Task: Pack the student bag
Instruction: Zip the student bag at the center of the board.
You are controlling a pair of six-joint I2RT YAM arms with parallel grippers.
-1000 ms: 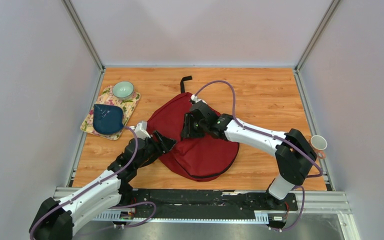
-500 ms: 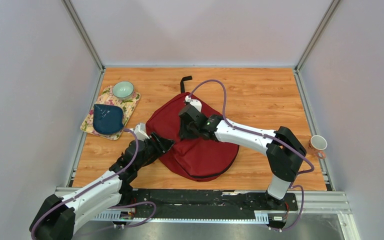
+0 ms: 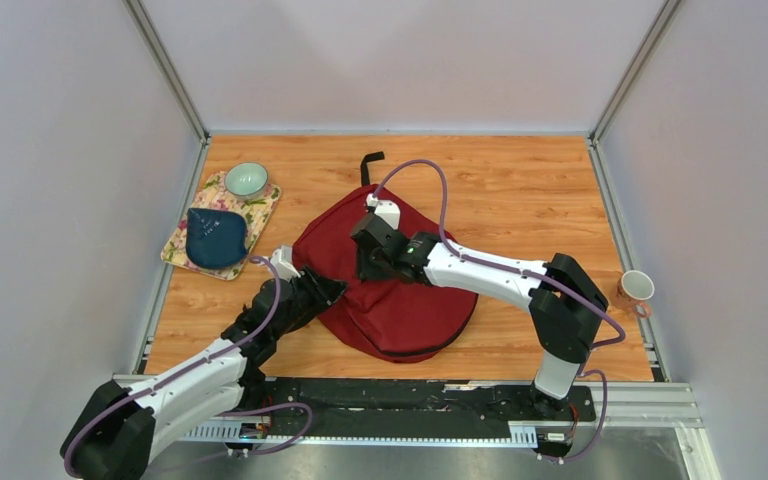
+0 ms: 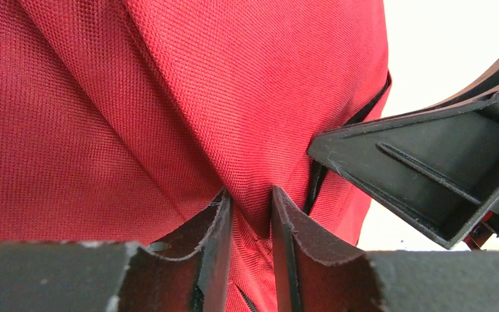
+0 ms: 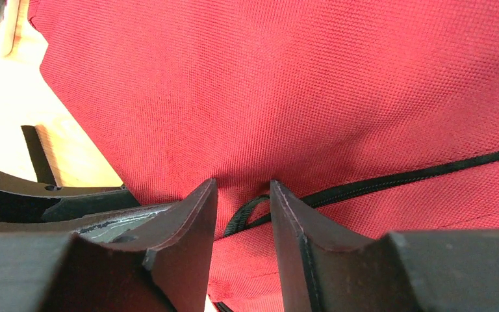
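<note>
1. We find the left claw [image 4: 250,195] clamped on a raised fold of red cloth; the fold fills the gap between its two pads.
2. The right claw [image 5: 242,190] has its jaws narrowly apart, with red cloth and the looped end of a black cord [image 5: 377,182] between them. We cannot tell whether it is gripping the cord or only straddling it.
3. Both claws work the same thing, the bag [image 3: 400,310]. It lies flat in the middle of the table [image 3: 520,180], with its black top loop [image 3: 370,160] pointing to the far side. The left claw is at the bag's left edge. The right claw sits on the upper face just right of it, and the two are close together.
4. No opening in the bag shows in any view.
5. At the far left, well apart from the bag, a blue pouch [image 3: 215,237] and a bowl [image 3: 246,180] rest on a patterned mat [image 3: 260,210]. A cup [image 3: 637,288] stands at the table's right edge.
6. Judgement: the step in hand is getting the bag open. Nothing appears packed yet, so the task is at an early stage.
7. Judgement: the next move calls for the left claw to hold the cloth taut. The right claw must secure the cord and draw it along the zip line without dragging the whole bag.
</note>
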